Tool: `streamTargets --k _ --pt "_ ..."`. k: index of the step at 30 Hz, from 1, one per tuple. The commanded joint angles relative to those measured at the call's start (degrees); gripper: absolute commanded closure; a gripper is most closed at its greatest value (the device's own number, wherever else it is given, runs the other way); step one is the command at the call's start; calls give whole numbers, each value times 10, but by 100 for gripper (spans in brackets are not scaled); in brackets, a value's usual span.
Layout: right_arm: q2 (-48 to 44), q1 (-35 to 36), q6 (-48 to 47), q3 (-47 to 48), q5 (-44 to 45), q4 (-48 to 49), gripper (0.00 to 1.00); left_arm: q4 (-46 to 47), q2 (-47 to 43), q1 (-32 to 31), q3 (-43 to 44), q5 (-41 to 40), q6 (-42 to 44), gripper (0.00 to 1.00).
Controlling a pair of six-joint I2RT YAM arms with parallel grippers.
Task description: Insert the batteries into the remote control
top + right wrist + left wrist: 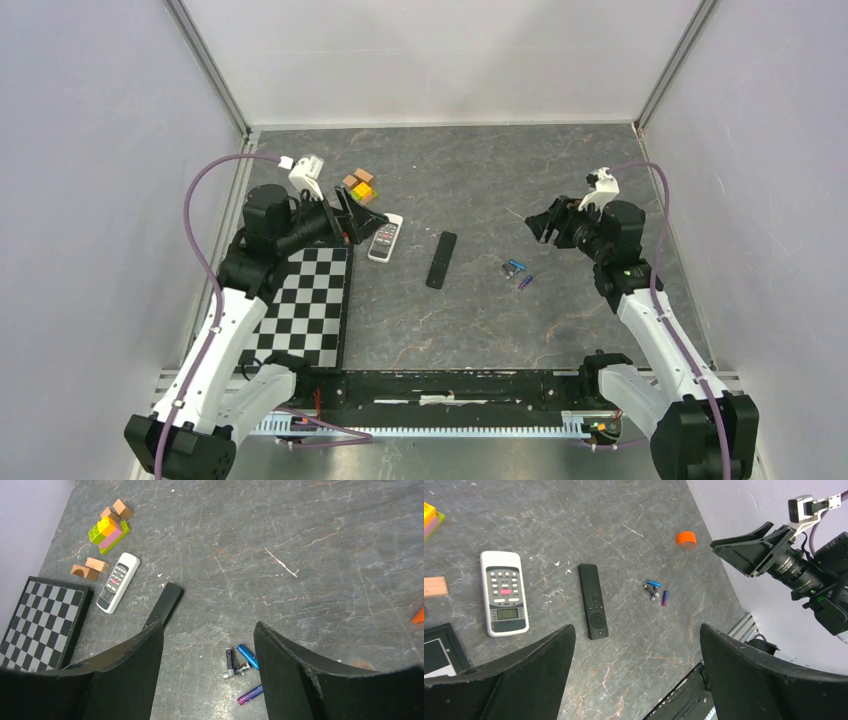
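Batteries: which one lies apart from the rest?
The purple battery; it lies by itself, while the blue battery is bunched with a dark battery.

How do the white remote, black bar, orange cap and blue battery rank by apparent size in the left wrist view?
1. white remote
2. black bar, about as long but slimmer
3. orange cap
4. blue battery, the thinnest
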Motion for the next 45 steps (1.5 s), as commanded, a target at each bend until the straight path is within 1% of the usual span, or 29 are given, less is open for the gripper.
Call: streamTargets --k 1,3,5,7,10,11,13,16,18,22,24,27,29,32,35,40,45 --pt "-14 17 9 -24 -4 53 29 84 -15 3 -34 39 -41 0" --pt "-14 25 5 -34 7 45 28 85 -11 3 -39 23 -45 0" --pt "-12 35 4 -42 17 43 28 72 1 3 -35 21 -31 0" --pt "-9 47 2 -47 26 42 28 35 24 3 -20 1 -15 0" --pt "-3 72 -2 -48 46 39 27 -10 68 8 -3 -42 -27 0" --pt "0 78 -3 -47 50 37 27 -11 76 11 -6 -37 -32 0" --pt "4 85 -3 -47 57 36 27 -6 98 14 -11 -1 -30 0" --pt "9 97 2 -54 72 41 27 7 121 6 -24 -4 -35 0" --pt "14 103 10 -60 77 48 27 10 133 -24 -29 -35 -22 0" --pt "25 125 19 -66 75 50 27 21 180 -109 -23 -113 -15 0" --pt "27 130 23 -72 79 52 28 51 212 -141 -22 -139 -25 5" --pt "28 131 31 -81 86 52 29 96 263 -194 -19 -190 -30 14" --pt "26 133 34 -84 92 48 29 106 301 -224 -8 -218 -29 19" --pt "22 132 37 -93 98 48 29 116 360 -269 15 -272 -18 22" --pt "20 132 37 -99 104 43 30 116 412 -298 37 -325 -11 22" --pt "17 132 32 -106 112 31 29 112 480 -334 70 -375 2 21" --pt "16 132 28 -108 121 23 29 82 520 -355 96 -449 10 30"
